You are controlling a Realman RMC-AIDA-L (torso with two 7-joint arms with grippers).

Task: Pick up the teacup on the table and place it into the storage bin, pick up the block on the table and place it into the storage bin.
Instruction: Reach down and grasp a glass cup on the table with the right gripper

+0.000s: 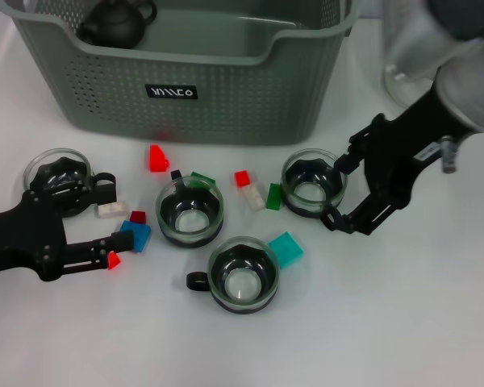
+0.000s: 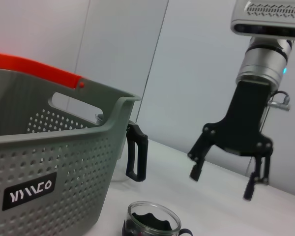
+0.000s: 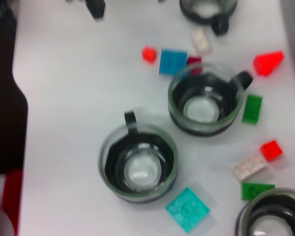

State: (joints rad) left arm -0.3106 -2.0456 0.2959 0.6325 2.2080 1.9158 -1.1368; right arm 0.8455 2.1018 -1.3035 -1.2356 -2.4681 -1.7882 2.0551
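Nearest you in the head view sits a teacup [image 1: 242,276] with its handle toward your left, a teal block [image 1: 285,248] just beside its right rim. Neither gripper is on it.

A little farther back, your left gripper [image 1: 113,244] lies low over the table, fingers spread wide, with a small red block [image 1: 113,260] close to its tips and a blue block [image 1: 135,235] just beyond. Whether a fingertip touches the red piece, you cannot tell. Nothing is held.

On the other side, your right gripper [image 1: 341,189] is spread wide and empty, one finger near the far side of the right-hand teacup [image 1: 312,183] and the other at its near side, so the cup's right edge sits roughly between them. This looks like the cup-picking step, with the grasp not yet closed. Judging from that, the next move calls for settling the fingers down around the rim or wall and closing firmly before lifting; the glass looks slick, and a green block [image 1: 273,196] and a white block [image 1: 254,198] lie close enough to be knocked.

Two more cups stand in the same band: a middle teacup [image 1: 190,211] and a left teacup [image 1: 59,178] just beyond the left arm.

Farthest away stands the storage bin [image 1: 226,97], a dark teapot [image 1: 117,22] already inside. You must clear its rim on the carry.
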